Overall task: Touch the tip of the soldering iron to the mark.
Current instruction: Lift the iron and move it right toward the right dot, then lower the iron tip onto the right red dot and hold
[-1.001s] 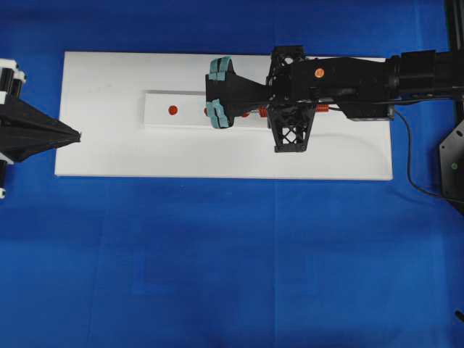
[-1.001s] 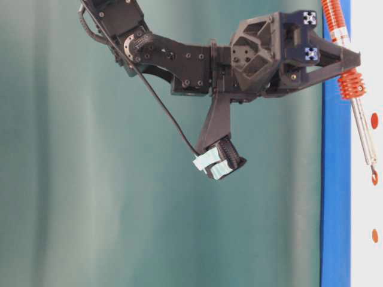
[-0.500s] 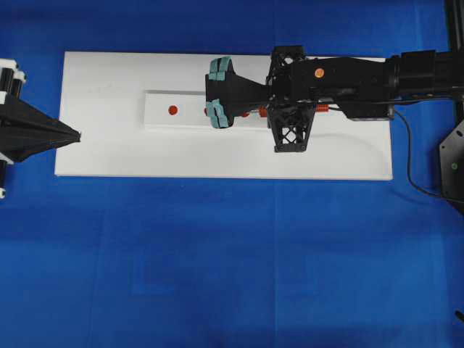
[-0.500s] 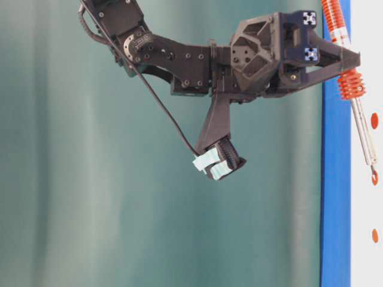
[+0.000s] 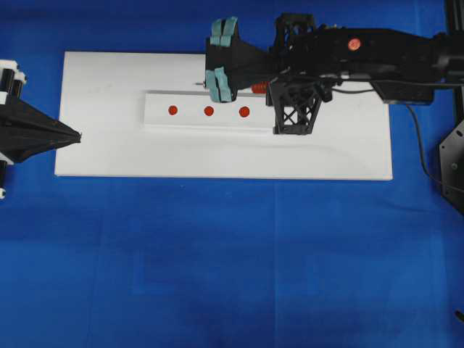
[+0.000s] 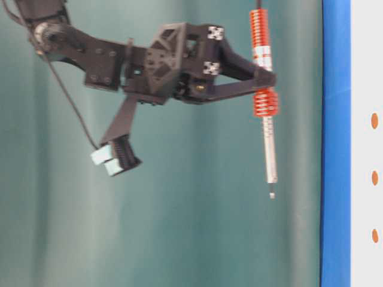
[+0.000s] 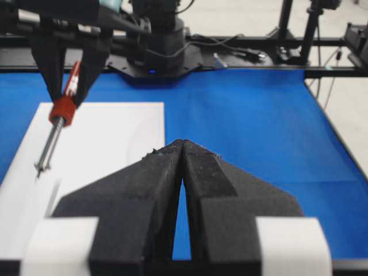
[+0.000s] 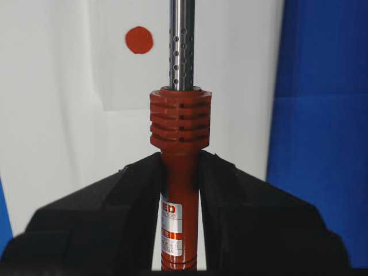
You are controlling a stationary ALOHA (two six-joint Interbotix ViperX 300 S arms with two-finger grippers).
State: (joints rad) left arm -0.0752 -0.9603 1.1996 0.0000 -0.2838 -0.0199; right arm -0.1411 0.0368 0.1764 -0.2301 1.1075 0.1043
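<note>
- Black foam-faced jaws of your left gripper (image 7: 183,172) fill the near view, pressed together with nothing between them; that arm sits parked at the left end of the white board (image 5: 101,156), well apart from the work.
- Beyond it, blue cloth (image 5: 232,261) covers the table, and the white board lies across it with a raised white strip (image 5: 156,121) along its middle.
- On that strip you have three red dots in a row; the task names one mark (image 5: 209,111), and I cannot tell which dot is meant.
- Further back, your right gripper (image 8: 179,172) is clamped on the orange-red smooth handle of the soldering iron (image 6: 263,98), just behind the flared collar.
- From the side view, the iron hangs in the air above the board, clear of it, with the silver shaft running forward to the tip (image 6: 271,195).
- From overhead, the iron sits near the far edge of the strip, beside the row of dots and not over it.
- Judging by its build, the iron is light and stiff, so it should follow your wrist faithfully; the thin tip looks the delicate part, so bring it down gently.
- The handle looks the right place to hold: the collar just ahead resists slipping, while the smooth metal shaft likely would not.
- The trailing black cord (image 5: 420,163) may tug at the rear of the handle, in my estimate.
</note>
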